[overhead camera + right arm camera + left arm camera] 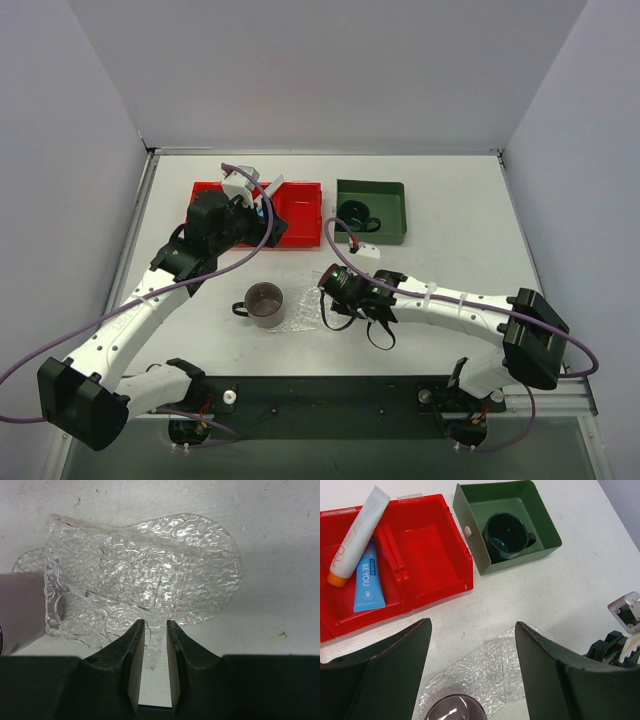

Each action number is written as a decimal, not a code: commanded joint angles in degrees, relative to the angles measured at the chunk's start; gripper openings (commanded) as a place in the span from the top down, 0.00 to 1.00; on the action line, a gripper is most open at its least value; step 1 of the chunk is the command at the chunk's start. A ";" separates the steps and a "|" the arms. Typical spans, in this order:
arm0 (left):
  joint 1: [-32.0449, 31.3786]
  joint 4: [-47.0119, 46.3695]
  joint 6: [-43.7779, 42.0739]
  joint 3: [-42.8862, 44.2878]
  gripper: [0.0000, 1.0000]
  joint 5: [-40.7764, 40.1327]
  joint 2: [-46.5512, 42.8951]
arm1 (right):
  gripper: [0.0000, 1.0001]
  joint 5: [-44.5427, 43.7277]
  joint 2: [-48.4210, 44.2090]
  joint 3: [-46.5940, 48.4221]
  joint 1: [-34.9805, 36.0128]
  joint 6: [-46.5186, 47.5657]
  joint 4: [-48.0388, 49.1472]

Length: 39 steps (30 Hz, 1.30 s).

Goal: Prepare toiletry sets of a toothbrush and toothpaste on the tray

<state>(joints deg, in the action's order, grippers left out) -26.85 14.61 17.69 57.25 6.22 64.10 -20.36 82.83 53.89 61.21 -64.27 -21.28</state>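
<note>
My right fingers (132, 660) stand nearly together with the near rim of the tray (150, 570) between them; I cannot tell whether they press it. The tray lies on the table (280, 580) straight ahead of them, with a cup (20, 610) at its left end. My left fingers (395, 670) are wide apart, holding nothing, above tray and cup. Ahead-left of them is the red bin (430, 550); in one compartment the toothpaste (357, 532) lies partly over a blue tube (367, 577). Ahead-right is a green bin (540, 525) with a dark cup (506, 535) inside.
</note>
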 commanded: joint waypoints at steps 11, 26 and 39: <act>0.31 -1.08 -0.55 2.25 0.22 0.20 -0.29 | 0.88 -1.96 2.60 1.39 0.05 -0.07 -2.80; 0.31 -1.25 -0.55 2.16 0.22 0.29 -0.29 | 1.00 1.20 -1.61 0.17 -0.13 4.41 1.06; 0.40 -1.25 -0.64 1.98 0.22 0.29 -0.29 | 1.00 11.12 1.11 -0.80 -1.27 10.22 8.62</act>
<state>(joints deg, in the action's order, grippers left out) -26.85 14.61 17.69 57.25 6.22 64.10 -12.56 83.02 52.99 60.31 -56.18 -15.64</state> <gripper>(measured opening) 0.780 0.133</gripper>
